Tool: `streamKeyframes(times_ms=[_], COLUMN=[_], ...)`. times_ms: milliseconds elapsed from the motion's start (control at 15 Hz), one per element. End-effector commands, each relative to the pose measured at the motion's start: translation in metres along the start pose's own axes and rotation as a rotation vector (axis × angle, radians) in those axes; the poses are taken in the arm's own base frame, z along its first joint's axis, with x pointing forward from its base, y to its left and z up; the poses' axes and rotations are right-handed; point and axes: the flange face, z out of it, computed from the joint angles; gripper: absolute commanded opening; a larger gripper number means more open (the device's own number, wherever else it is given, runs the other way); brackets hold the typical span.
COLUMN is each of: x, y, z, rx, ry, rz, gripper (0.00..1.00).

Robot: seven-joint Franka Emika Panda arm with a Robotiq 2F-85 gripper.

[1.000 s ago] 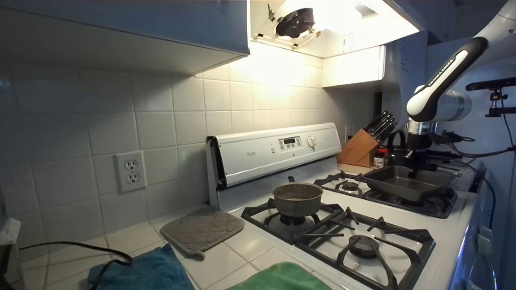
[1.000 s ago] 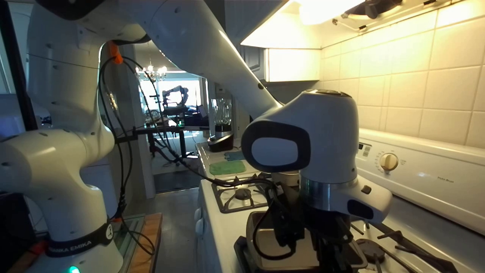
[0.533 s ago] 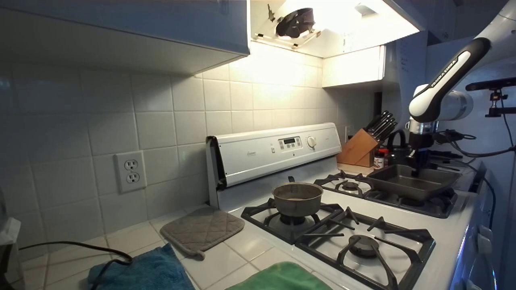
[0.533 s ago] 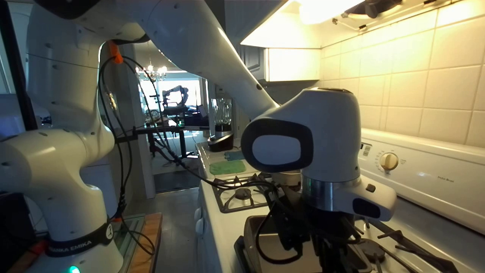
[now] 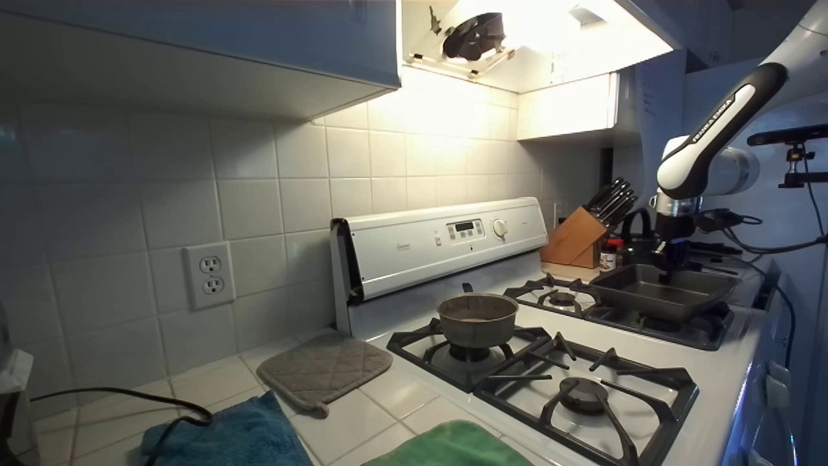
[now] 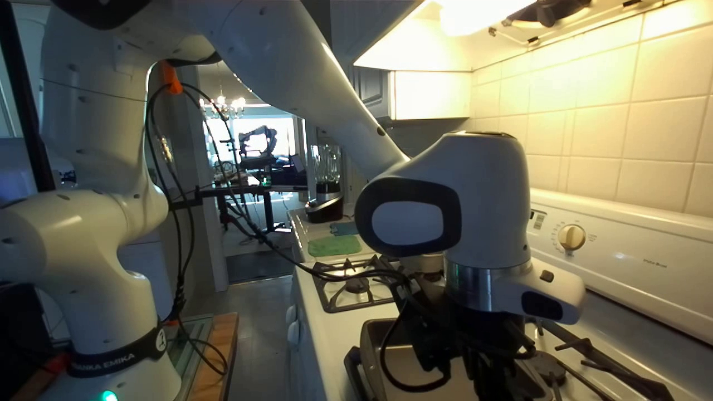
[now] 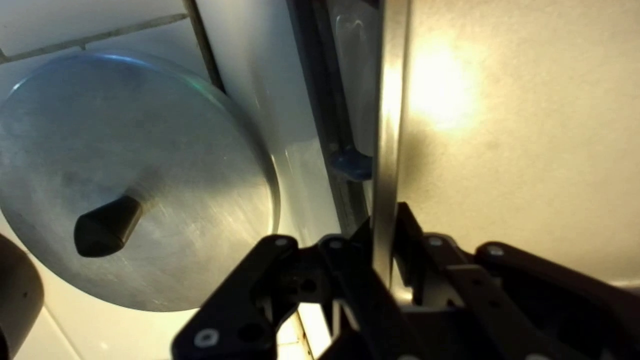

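Nearly closed, the claw [image 7: 385,220] pinches the baking pan [image 7: 520,150] by its rim [image 7: 390,115], probably because that thin wall fits the grasp, with the pan over a burner grate [image 5: 689,340] at three o'clock from the saucepan [image 5: 477,329] in an exterior view

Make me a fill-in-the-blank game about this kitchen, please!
Of the rectangular pan and the round pot, the end effector grips the ____.
The metal lid has a knob coloured ____.
The wall outlet has ____ sockets.

Missing words: pan; black; two.
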Motion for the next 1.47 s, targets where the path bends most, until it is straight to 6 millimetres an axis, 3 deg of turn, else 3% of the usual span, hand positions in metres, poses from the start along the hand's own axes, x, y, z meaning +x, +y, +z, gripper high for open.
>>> streamKeyframes(times_ms=[0, 333, 400, 467, 600, 667, 933, 1067, 1400], x=[0.001, 0.001, 0.000, 0.000, -0.002, -0.002, -0.003, -0.003, -0.003], y=[0.001, 0.000, 0.000, 0.000, 0.000, 0.000, 0.001, 0.001, -0.001], z=[0.021, 0.025, 0.026, 0.027, 0.036, 0.040, 0.046, 0.047, 0.033], rx=[-0.038, -0.047, -0.048, -0.049, -0.059, -0.064, -0.075, -0.074, -0.031], ry=[0.013, 0.020, 0.020, 0.021, 0.019, 0.020, 0.030, 0.034, 0.040], rz=[-0.011, -0.008, -0.007, -0.005, -0.007, -0.008, -0.008, -0.005, 0.013], gripper=[0.02, 0.06, 0.10, 0.21, 0.26, 0.34, 0.40, 0.66, 0.95])
